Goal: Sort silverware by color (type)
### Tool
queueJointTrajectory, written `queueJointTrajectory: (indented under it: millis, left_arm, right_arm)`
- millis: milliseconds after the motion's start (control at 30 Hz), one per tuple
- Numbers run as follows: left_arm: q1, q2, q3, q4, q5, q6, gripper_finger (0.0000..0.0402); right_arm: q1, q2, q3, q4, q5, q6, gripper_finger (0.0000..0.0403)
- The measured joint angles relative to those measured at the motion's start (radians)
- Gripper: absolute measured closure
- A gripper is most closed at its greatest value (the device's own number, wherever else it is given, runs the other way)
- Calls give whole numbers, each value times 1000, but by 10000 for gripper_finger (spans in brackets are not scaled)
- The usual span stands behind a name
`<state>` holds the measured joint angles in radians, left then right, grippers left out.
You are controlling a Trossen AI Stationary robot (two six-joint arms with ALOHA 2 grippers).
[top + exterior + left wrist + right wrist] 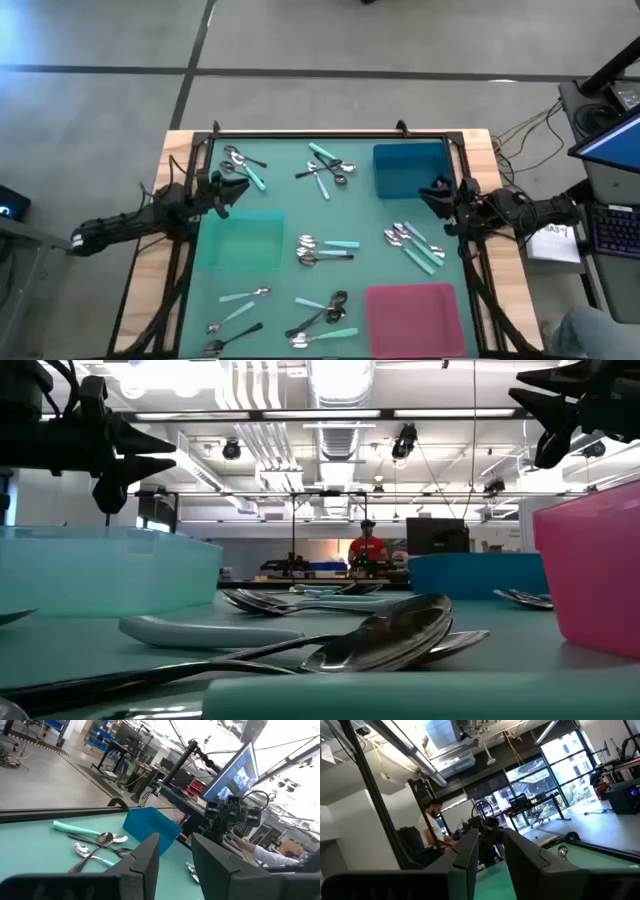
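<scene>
Bright, even overhead light; soft focus up close.

Ceiling strip lights [340,380] glared white above the table [290,195], which showed only faint shadows beneath the spoons [325,250]. From table height, the nearest spoon [385,635] was blurred while the room behind it stayed sharper. Daylight flared through the windows [555,785] beyond the right gripper [490,855].

A grey concrete floor [330,40] crossed by dark seams surrounds the wooden table [180,145]. To the table's right stands a desk with a lit monitor [610,140] and keyboard [610,230].
</scene>
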<state>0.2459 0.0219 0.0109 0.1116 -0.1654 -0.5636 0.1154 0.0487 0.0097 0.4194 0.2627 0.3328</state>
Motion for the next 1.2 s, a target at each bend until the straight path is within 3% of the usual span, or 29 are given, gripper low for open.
queueJointTrajectory:
  millis: [1200]
  left_arm:
    - [0,0,0,0,0,0,303]
  right_arm:
    - [0,0,0,0,0,0,326]
